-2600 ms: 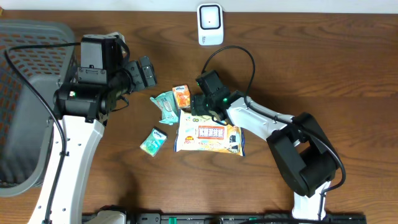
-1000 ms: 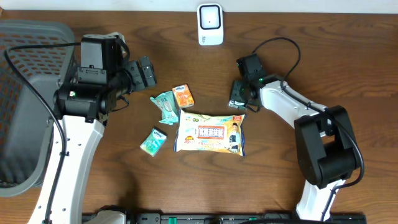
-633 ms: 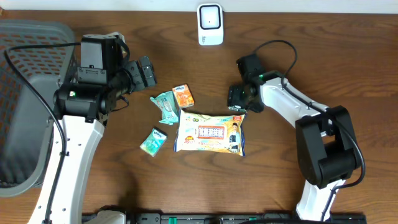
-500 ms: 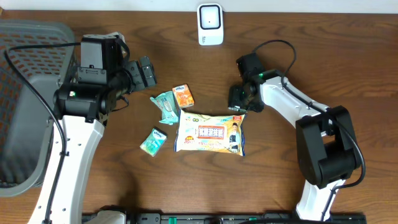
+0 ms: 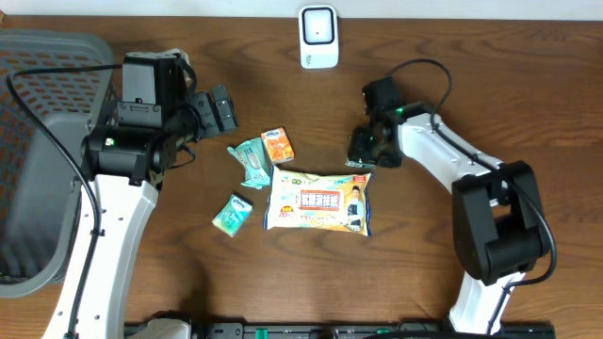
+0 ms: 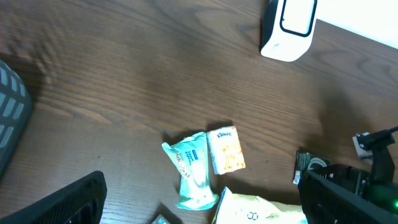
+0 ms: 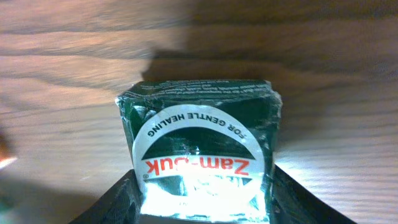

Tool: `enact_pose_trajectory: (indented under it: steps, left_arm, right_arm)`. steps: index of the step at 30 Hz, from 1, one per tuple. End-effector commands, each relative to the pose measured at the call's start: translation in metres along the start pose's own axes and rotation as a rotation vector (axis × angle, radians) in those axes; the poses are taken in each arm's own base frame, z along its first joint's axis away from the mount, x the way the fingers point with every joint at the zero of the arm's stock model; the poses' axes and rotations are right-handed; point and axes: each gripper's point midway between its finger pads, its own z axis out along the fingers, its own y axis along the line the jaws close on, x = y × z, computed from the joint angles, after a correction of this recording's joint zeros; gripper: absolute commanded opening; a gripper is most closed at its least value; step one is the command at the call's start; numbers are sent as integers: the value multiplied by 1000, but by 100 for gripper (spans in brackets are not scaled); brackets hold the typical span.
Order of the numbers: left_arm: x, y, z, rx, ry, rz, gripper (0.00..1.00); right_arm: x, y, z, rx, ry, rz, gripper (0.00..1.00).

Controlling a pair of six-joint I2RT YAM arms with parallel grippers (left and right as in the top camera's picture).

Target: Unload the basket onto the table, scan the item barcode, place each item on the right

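A dark green Zam-Buk packet (image 7: 199, 134) sits between the fingers of my right gripper (image 7: 202, 193), which are shut on its two sides. Overhead, that right gripper (image 5: 364, 151) holds the packet (image 5: 359, 146) just above the table, right of the item pile and below the white barcode scanner (image 5: 318, 36). The scanner (image 6: 289, 26) also shows at the top of the left wrist view. My left gripper (image 5: 222, 107) hovers wide open at the left, holding nothing. Its black fingers (image 6: 65, 202) frame the bottom corners of its wrist view.
A large yellow wipes pack (image 5: 318, 202) lies mid-table with an orange packet (image 5: 276, 145), a teal packet (image 5: 252, 160) and a smaller teal packet (image 5: 232, 214) to its left. A grey mesh basket (image 5: 38, 141) stands at the left edge.
The right gripper carried the green packet from the pile out to the right, then shifted only slightly over the last second. The left arm has stayed still.
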Motion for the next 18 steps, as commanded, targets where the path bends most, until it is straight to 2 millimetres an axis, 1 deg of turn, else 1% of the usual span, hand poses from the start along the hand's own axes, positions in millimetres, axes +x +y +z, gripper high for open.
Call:
enact_pose_trajectory:
  steps: [1,3,5,8,9,10,11,12,13,14,15,16,17,18]
  left_arm:
    - [-2,3,-1,-11,-7,3,98]
    - [-2,3,-1,-11,-7,3,98]
    - [-2,3,-1,-11,-7,3,98]
    - [-2,3,-1,-11,-7,3,98]
    - [-2,3,-1,-11,-7,3,97]
    - [-2,3,-1,-11,-7,3,98]
    - [-2,3,-1,-11,-7,3,97]
    - [-2,3,-1,-11,-7,3,98]
    - [-2,3,-1,-11,-7,3,98]
    - [-2,3,-1,-11,-7,3,98]
    - [-2,3,-1,-11,-7,3,97]
    - [-2,3,-1,-11,-7,3,98]
    - [-2,3,-1,-10,-7,3,98]
    - [-2,3,-1,-11,-7,3,98]
  right_arm:
    - [-12,43,-42,-272,29,153,39]
    - [-22,44,-62,-337,34,332,33]
    - [-25,46,-75,-385,61,470,31]
    - [-22,57,-91,-488,165,620,32]
    - [-23,63,-96,-526,184,633,32]
    - [-28,64,-97,-542,168,618,33]
    - [-37,63,-98,-551,107,552,36]
    - [-48,62,-98,-543,26,462,47]
    - [-53,62,-97,-532,-30,375,56]
    - [-58,64,-96,-514,-93,251,59]
    - [-58,67,-92,-473,-154,101,68]
    - [-57,68,-88,-426,-189,16,75]
    - [-55,67,-83,-363,-216,-36,78]
    - [-54,64,-78,-299,-235,-50,81]
